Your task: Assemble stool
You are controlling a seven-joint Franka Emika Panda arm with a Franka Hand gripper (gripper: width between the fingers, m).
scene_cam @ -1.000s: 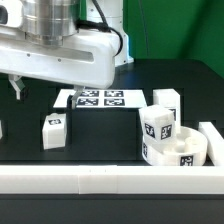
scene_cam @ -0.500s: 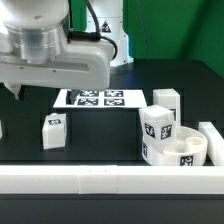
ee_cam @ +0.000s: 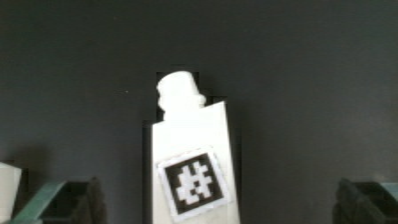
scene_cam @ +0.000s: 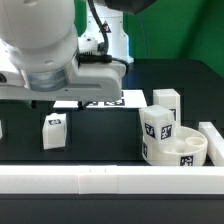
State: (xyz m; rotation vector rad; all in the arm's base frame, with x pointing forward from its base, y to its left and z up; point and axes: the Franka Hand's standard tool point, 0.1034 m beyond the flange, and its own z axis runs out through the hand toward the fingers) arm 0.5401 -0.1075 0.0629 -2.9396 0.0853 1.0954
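Claw [ee_cam: 217, 203] spread wide over a stool leg [ee_cam: 192, 150] lying on the dark tabletop [ee_cam: 89, 80]; the seat [scene_cam: 178, 150] sits near, at the exterior view's right. The leg looks a rigid, light, smooth plastic block, likely best pinched across its flat sides mid-length.

— What colours do you see?
— I see a white seat [scene_cam: 172, 145] and a white leg [ee_cam: 192, 160], both tagged black-and-white (square patterns), on my black table [scene_cam: 100, 140].
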